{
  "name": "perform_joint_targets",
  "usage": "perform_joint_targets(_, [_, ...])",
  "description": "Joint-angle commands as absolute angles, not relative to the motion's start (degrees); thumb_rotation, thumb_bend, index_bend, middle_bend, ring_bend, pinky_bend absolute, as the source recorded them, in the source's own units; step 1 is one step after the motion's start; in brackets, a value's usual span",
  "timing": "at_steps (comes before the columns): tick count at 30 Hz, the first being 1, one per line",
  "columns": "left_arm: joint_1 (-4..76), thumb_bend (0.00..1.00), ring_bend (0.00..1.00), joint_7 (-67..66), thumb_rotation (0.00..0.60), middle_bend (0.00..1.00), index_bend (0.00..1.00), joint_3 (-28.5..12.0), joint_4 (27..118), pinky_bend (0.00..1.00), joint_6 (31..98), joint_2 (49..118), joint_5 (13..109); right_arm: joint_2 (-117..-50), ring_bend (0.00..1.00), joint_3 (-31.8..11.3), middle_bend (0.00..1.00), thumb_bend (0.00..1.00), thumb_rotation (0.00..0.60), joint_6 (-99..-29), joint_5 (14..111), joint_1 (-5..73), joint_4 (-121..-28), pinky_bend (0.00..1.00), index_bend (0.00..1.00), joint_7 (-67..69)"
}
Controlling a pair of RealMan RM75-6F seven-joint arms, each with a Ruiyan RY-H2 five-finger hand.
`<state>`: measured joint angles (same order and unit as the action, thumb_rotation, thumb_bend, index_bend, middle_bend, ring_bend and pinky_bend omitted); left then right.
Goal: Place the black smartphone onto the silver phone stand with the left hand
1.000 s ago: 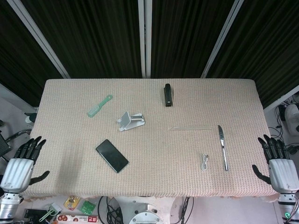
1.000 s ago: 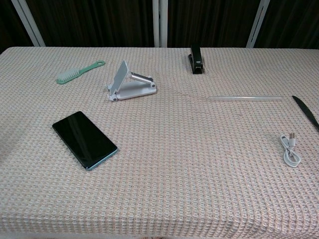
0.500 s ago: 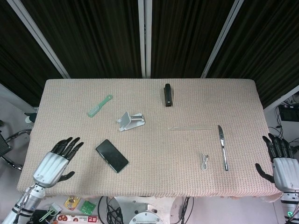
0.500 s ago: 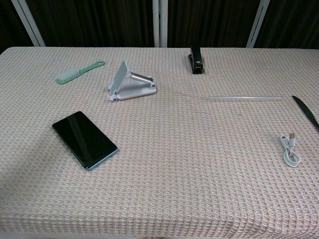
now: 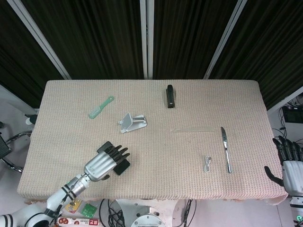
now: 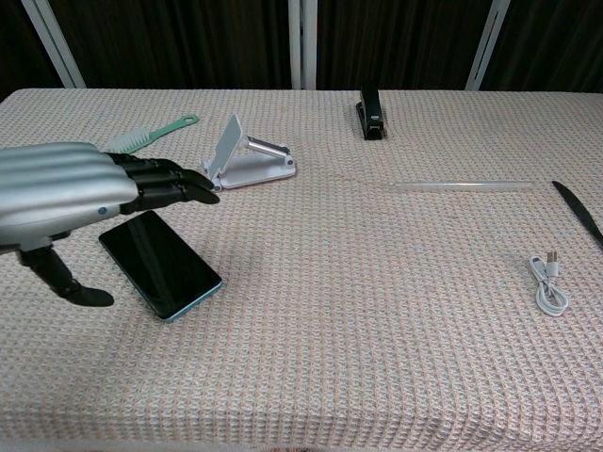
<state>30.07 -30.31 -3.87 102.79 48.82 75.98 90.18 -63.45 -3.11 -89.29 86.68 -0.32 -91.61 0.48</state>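
Observation:
The black smartphone (image 6: 160, 263) lies flat on the cloth, left of centre; in the head view its far and near ends show past my hand. My left hand (image 5: 102, 163) hovers above the phone, fingers stretched out and apart, thumb hanging below, holding nothing; the chest view shows the left hand (image 6: 71, 193) over the phone's far end. The silver phone stand (image 5: 132, 123) sits further back with its back plate raised, seen as the stand (image 6: 244, 156) in the chest view. My right hand (image 5: 289, 161) is off the table's right edge, fingers spread, empty.
A green brush (image 5: 101, 107) lies at the back left, a black stapler (image 5: 170, 96) at the back centre. A clear strip (image 5: 193, 130), a table knife (image 5: 226, 148) and a coiled white cable (image 5: 208, 164) lie on the right half.
My left hand has swung in from the table's left edge to a spot above the phone. The right hand has slipped slightly further right and down. The phone has not moved.

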Motion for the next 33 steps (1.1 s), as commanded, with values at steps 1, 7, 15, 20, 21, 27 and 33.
perform_joint_targets(1, [32.9,0.13,0.04,-33.5,0.6,0.02,0.03,-4.7,100.8,0.18,45.1,78.2,86.0,-63.3,0.0,-3.2,0.0,0.2,0.6,-89.5,86.7,-0.4,-91.6,0.0,0.0,0.7])
perform_joint_targets(7, [36.4,0.13,0.04,-42.7,0.6,0.02,0.05,-4.2,101.0,0.18,40.1,78.2,74.8,-62.9,0.0,-3.5,0.0,0.2,0.6,-89.8,86.3,-0.6,-91.6,0.0,0.0,1.1])
perform_joint_targets(15, [40.5,0.14,0.04,-47.2,0.6,0.02,0.15,-2.9,100.3,0.19,39.9,79.4,66.3,-62.9,0.0,-3.6,0.0,0.2,0.6,-89.3,85.8,-0.6,-91.8,0.0,0.0,1.0])
perform_joint_targets(20, [42.4,0.14,0.04,-47.6,0.6,0.02,0.19,-2.0,99.9,0.19,40.5,79.8,64.2,-62.7,0.0,-3.8,0.0,0.2,0.6,-89.5,85.8,-0.6,-92.0,0.0,0.0,1.0])
perform_joint_targets(21, [42.8,0.14,0.04,-47.5,0.6,0.02,0.19,-1.7,99.9,0.19,40.8,79.8,64.0,-62.7,0.0,-3.8,0.0,0.2,0.6,-89.4,85.7,-0.6,-92.0,0.0,0.0,1.0])
perform_joint_targets(27, [44.4,0.15,0.04,-47.0,0.6,0.02,0.21,-0.4,99.7,0.19,41.6,80.2,63.3,-62.8,0.0,-3.8,0.0,0.2,0.6,-88.9,85.3,-0.5,-92.0,0.0,0.0,1.1])
perform_joint_targets(33, [45.0,0.19,0.04,-45.5,0.6,0.03,0.34,0.5,99.0,0.19,43.4,81.1,63.8,-62.8,0.0,-3.8,0.0,0.2,0.6,-88.7,85.1,-0.6,-91.8,0.0,0.0,1.3])
